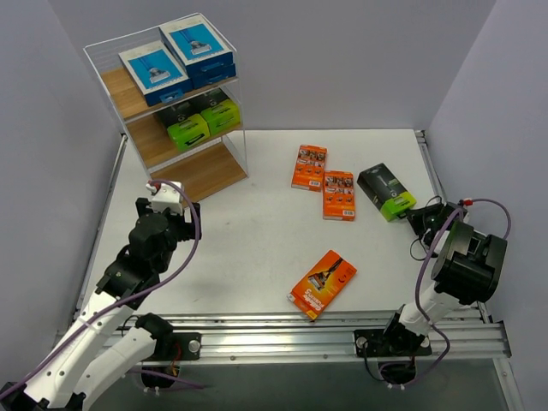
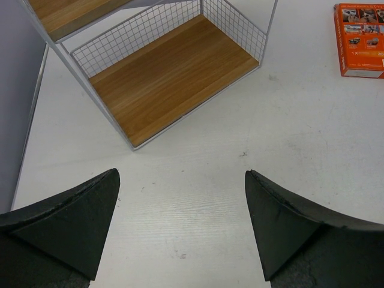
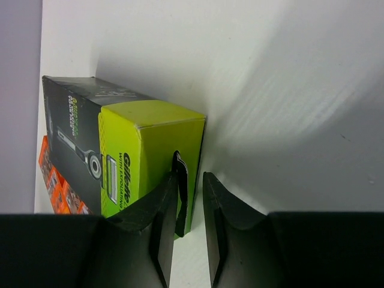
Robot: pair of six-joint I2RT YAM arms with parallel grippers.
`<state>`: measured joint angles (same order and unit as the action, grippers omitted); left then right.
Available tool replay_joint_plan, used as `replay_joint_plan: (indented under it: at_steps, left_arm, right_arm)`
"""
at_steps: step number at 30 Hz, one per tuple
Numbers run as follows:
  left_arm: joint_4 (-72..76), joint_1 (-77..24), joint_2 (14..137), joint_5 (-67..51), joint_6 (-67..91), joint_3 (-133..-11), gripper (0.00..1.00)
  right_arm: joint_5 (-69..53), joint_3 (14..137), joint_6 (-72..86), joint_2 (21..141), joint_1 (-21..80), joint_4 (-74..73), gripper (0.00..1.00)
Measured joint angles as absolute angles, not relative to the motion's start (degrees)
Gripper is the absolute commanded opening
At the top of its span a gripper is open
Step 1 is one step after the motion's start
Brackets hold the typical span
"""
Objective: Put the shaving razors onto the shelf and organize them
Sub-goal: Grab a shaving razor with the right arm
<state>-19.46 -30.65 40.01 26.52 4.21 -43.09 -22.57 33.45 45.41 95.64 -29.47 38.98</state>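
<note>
- At the right edge of the table (image 1: 248, 240), the right gripper (image 3: 192, 180) has its fingers (image 3: 161, 216) almost pressed together around the thin black tab (image 3: 181, 198) of the black pack (image 3: 144, 144). A slit of light shows beside the tab, so I cannot tell if it is pinched.
- The tab is probably chosen because the pack lies flat and looks too wide for the jaws.
- This pack lies well apart from the shelf (image 1: 205, 171), near three orange packs (image 1: 339, 194).
- The left gripper (image 2: 181, 177) is spread wide and empty, over the table just before the bare bottom board (image 2: 174, 72), perhaps ready to help.
- Blue packs (image 1: 152, 70) fill the top tier and lime packs (image 1: 188, 130) the middle one. It is one kind per tier, so this pack likely belongs in the middle.
</note>
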Motion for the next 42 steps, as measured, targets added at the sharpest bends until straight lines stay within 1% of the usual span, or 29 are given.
replay_joint_plan:
  at_steps: [2, 3, 6, 13, 19, 24, 29, 34, 42]
  left_arm:
    - [-19.5, -30.7, 40.0, 26.5, 4.2, -43.1, 0.94]
    - [-19.5, -30.7, 40.0, 26.5, 4.1, -43.1, 0.94]
    - [-19.5, -30.7, 40.1, 26.5, 4.0, -43.1, 0.94]
    - [-19.5, -30.6, 40.2, 26.5, 4.0, -43.1, 0.94]
    - [-19.5, -30.7, 40.0, 26.5, 4.0, -43.1, 0.94]
    - [-19.5, -30.7, 39.0, 26.2, 4.2, -43.1, 0.95]
    - [-19.6, -30.7, 39.3, 25.9, 5.8, -43.1, 0.96]
    - [-20.6, -30.7, 41.3, 25.9, 8.1, -43.4, 0.96]
    - [-22.0, -30.7, 40.3, 25.7, 11.2, -44.4, 0.97]
  right_arm:
    - [-22.5, 33.5, 45.8, 96.1, -29.0, 40.4, 0.17]
    - [-22.5, 33.5, 46.0, 96.2, -28.8, 40.9, 0.09]
    - [-22.4, 33.5, 46.6, 96.3, -28.1, 42.0, 0.00]
    - [-21.6, 35.3, 47.7, 95.6, -25.9, 39.6, 0.00]
    - [-21.7, 37.2, 49.5, 90.8, -22.9, 34.8, 0.00]
    - [-22.0, 44.5, 49.6, 86.4, -19.2, 26.3, 0.00]
    - [-23.0, 50.9, 50.1, 82.7, -14.7, 21.6, 0.00]
    - [-23.9, 54.1, 51.2, 81.2, -10.9, 17.5, 0.00]
    - [-23.8, 57.5, 54.7, 78.1, -3.8, 10.2, 0.00]
